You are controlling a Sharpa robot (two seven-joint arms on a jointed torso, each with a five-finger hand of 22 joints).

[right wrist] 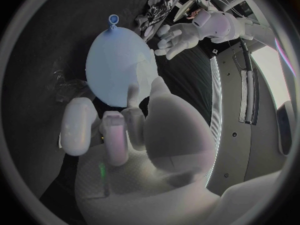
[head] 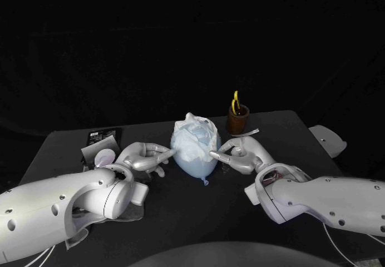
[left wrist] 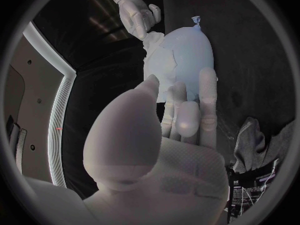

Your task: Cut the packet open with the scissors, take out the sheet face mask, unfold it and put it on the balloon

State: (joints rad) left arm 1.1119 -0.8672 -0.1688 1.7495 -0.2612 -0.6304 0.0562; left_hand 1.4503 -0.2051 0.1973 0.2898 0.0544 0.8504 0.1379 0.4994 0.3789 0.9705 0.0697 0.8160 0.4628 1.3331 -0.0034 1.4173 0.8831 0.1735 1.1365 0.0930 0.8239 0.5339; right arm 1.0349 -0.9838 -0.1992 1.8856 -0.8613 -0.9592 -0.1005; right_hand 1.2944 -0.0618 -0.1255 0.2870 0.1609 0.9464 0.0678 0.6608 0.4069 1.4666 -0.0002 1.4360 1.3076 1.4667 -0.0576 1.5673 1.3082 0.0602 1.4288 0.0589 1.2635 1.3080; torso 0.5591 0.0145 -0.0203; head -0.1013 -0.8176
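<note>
On the near half of the table (head: 176,222), left hand (head: 147,157): fingers stretched out and a little apart; tips touching the balloon's left flank; nothing held, as far as I can see
Right hand (head: 241,154): opposite, at the balloon's other flank; thumb and a finger come close together by the mask's lower edge; whether they pinch it I cannot tell
Balloon (head: 195,162): pale blue, smooth, egg-shaped; at the middle of the table between both hands, knot end toward the near edge; likely very light and springy, so apt to roll or skid if nudged from one side alone; best steadied from both flanks with soft pressure
Mask (head: 195,132): white sheet draped over the balloon's far end; rumpled, rising in a small peak, not yet smoothed flat; probably thin, damp, limp and clingy, and easy to tear; best taken at its edges with fingertips and drawn outward, not dragged from the middle
Packet (head: 102,139): flat, dark, printed; near the far left corner, well apart from the balloon
Cup (head: 238,119): brown, round, upright; near the far edge, just behind the right hand
Scissors (head: 235,102): yellow handles standing up out of the cup; blades hidden inside it
Pale strip (head: 250,132): thin, lying at the cup's foot; too small to tell what it is
</note>
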